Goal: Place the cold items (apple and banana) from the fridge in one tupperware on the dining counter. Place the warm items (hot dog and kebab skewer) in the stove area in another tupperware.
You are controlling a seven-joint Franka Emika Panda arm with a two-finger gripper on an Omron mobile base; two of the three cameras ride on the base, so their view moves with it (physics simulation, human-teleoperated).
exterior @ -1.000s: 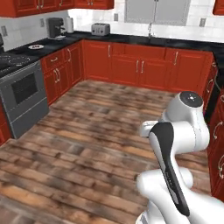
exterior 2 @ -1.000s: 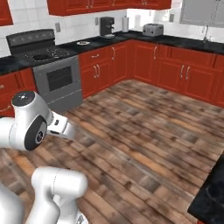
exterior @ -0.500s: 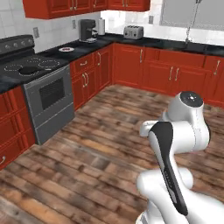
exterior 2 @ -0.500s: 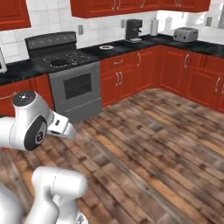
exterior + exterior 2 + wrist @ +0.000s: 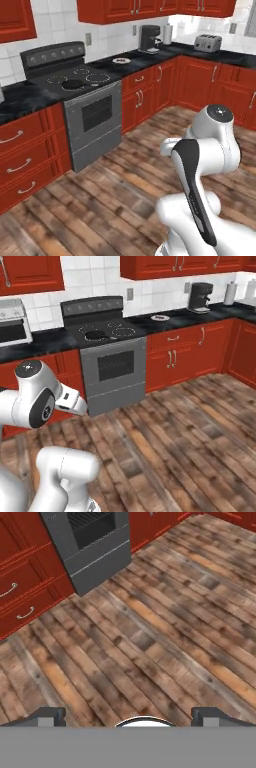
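Wood planks of the floor [image 5: 150,637] spread wide and bare ahead of me, running from my base up to the red cabinets, so I have plenty of open room to move. My hand [image 5: 135,717] hangs over those planks with its two dark fingertips [image 5: 47,716] set far apart, released and grasping nothing.

Straight ahead the grey stove [image 5: 82,100] stands between red drawer fronts [image 5: 22,160] on its left and red cabinet doors [image 5: 145,97] on its right. Its black cooktop [image 5: 107,331] sits flush with the dark table [image 5: 185,317] that runs along the wall and turns a corner to the right. On that table, just right of the stove, lies a small pale plate or dish [image 5: 121,60]; it is too small for me to tell what is on it. Farther along stand a black coffee machine [image 5: 149,37], a white roll [image 5: 229,292] and a toaster [image 5: 207,43]. At the left edge of the right base view a silver appliance [image 5: 12,321] is cut off by the frame.

The hot dog, the kebab skewer and the tupperware I cannot make out anywhere; if they are by the stove they are too small or hidden.

Since a second ago my whole view has swung: the stove, then at the far left, now stands near the centre and closer. My arm's pose looks the same and my hand stays released.
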